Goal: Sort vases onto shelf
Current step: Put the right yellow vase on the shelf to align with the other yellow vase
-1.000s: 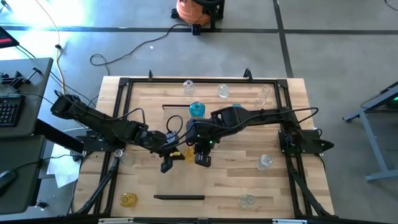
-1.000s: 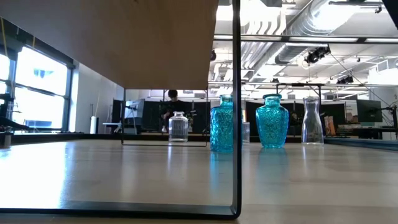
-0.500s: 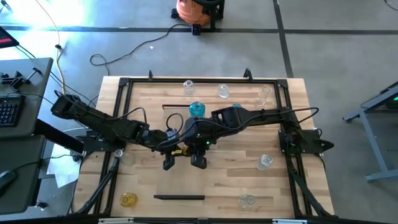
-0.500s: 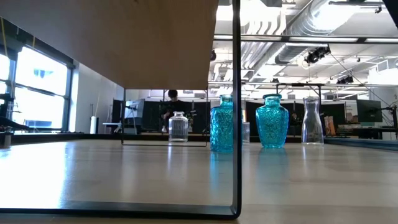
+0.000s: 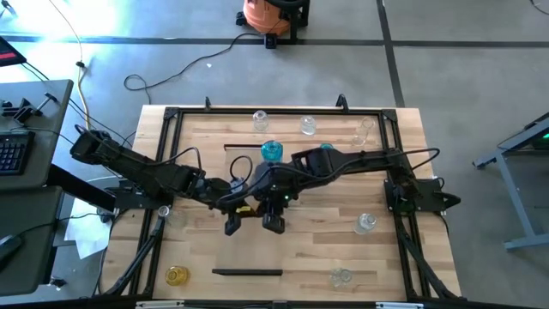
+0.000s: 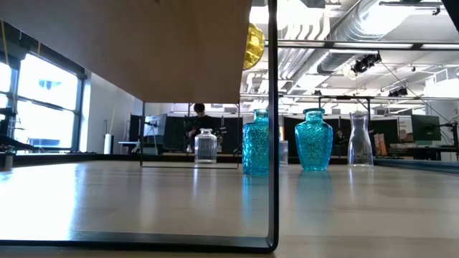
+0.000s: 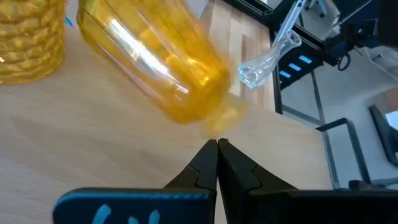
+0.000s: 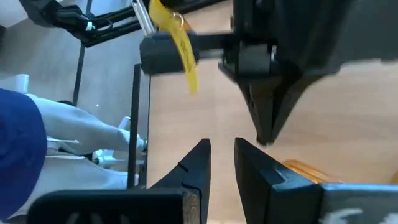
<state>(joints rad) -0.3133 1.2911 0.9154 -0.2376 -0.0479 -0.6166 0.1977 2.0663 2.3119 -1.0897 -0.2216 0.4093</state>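
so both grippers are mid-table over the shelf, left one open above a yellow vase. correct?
Not quite: the left gripper is shut, fingertips pressed together, as the left wrist view shows. The rest holds: both grippers sit mid-table over the shelf, the yellow vase just ahead of the left one, the right gripper alongside.

grey concrete floor (image 5: 446,51), orange canister (image 5: 273,12), perhaps a vacuum, exposed ceiling ducts (image 6: 337,25), bright window (image 6: 39,107)

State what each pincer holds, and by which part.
Nothing: left pincer is shut on nothing near a tilted yellow vase; right pincer stands slightly open, empty.
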